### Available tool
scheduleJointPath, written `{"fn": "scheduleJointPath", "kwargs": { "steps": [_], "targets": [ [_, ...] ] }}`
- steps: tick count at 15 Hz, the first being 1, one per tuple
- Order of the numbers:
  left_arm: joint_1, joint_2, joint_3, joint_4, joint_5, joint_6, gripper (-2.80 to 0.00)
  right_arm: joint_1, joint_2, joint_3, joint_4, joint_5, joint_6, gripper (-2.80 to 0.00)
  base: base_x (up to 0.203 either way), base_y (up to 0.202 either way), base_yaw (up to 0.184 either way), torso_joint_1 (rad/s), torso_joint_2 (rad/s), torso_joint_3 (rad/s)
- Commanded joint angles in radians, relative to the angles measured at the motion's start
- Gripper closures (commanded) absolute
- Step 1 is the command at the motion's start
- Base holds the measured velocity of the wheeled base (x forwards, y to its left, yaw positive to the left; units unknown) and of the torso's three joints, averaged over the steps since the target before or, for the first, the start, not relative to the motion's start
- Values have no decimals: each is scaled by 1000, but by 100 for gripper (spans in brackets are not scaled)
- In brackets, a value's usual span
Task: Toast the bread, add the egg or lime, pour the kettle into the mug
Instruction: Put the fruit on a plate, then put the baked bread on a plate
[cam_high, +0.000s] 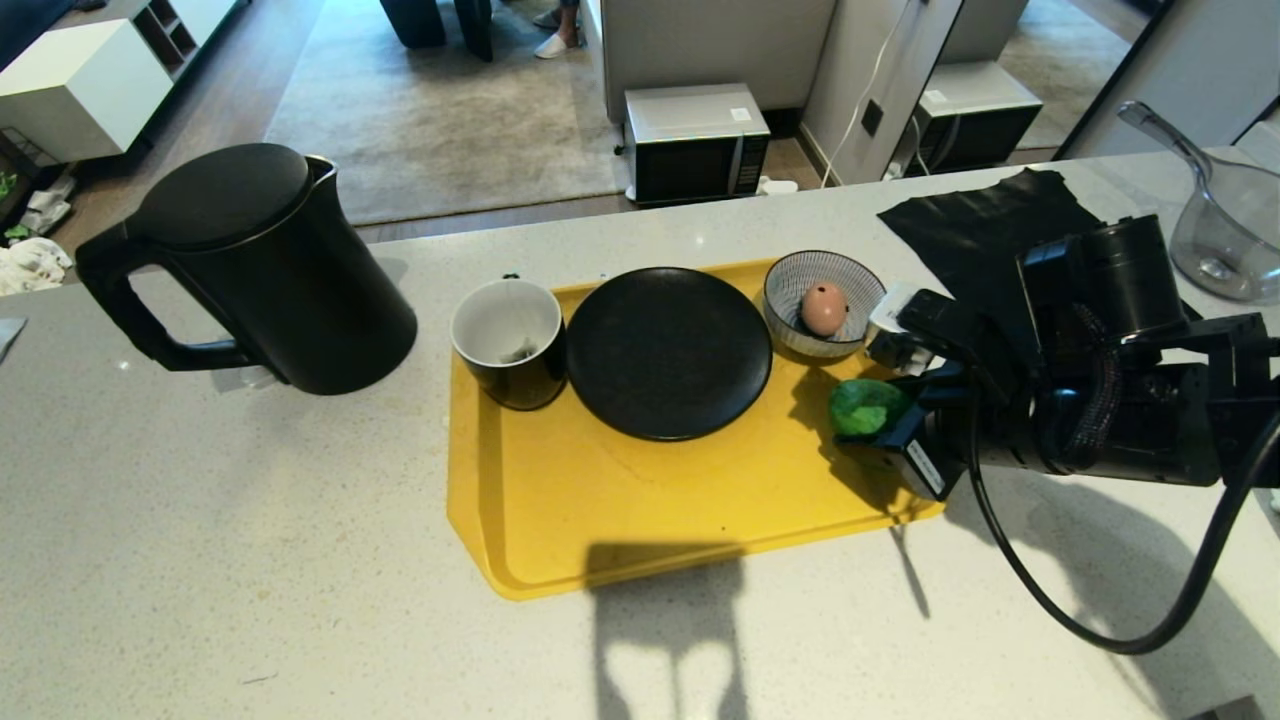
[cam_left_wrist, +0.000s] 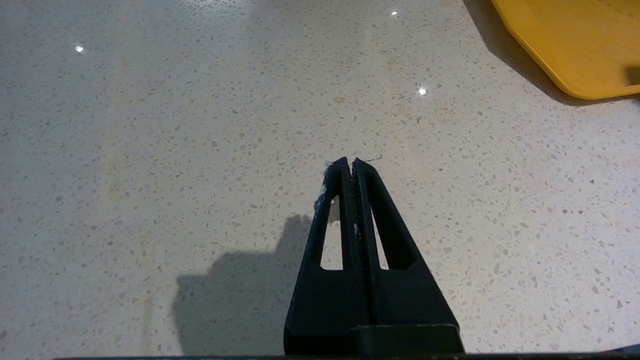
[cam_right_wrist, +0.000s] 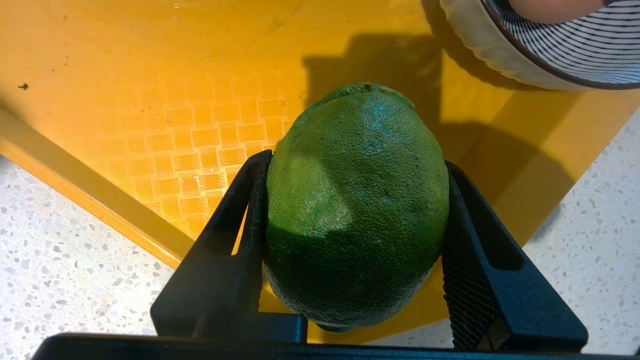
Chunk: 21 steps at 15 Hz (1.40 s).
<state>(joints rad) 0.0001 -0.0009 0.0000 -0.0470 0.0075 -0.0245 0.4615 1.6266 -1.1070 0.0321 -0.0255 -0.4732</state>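
Observation:
My right gripper is shut on the bright green lime, holding it just above the right end of the yellow tray. In the right wrist view both fingers press the sides of the lime. The egg lies in a striped bowl just beyond it. The black mug stands on the tray's left end, and the tall black kettle stands on the counter to its left. The bread is out of view. My left gripper hangs shut and empty over bare counter.
A black plate lies on the tray between the mug and the bowl. A black cloth and a clear glass jug sit at the back right. The counter's far edge drops to the floor, where a microwave stands.

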Motion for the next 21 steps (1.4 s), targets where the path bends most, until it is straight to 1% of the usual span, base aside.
{"fn": "scheduleJointPath", "kwargs": {
  "steps": [1,2,3,10,14,16,18,19,21],
  "targets": [
    [0,-1,17,-1,0,0,0,-4,-4,5,0,1,-4,0,0,0,0,0,0,0],
    [0,-1,17,-1,0,0,0,-4,-4,7,0,0,-4,0,0,0,0,0,0,0],
    [0,-1,17,-1,0,0,0,-4,-2,4,0,0,-3,-280,0,0,0,0,0,0],
    [1,-1,17,-1,0,0,0,-15,-46,14,0,1,-2,-280,0,0,0,0,0,0],
    [1,-1,17,-1,0,0,0,-32,-183,78,2,8,2,-280,0,0,0,0,0,0],
    [1,-1,17,-1,0,0,0,-38,-283,136,4,41,7,-280,0,0,0,0,0,0],
    [0,-1,17,-1,0,0,0,-51,-363,166,8,75,38,-280,0,0,0,0,0,0],
    [0,-1,17,-1,0,0,0,-55,-391,167,9,74,74,-280,0,0,0,0,0,0],
    [0,-1,17,-1,0,0,0,-69,-432,168,12,32,106,-280,0,0,0,0,0,0]
  ]
}}
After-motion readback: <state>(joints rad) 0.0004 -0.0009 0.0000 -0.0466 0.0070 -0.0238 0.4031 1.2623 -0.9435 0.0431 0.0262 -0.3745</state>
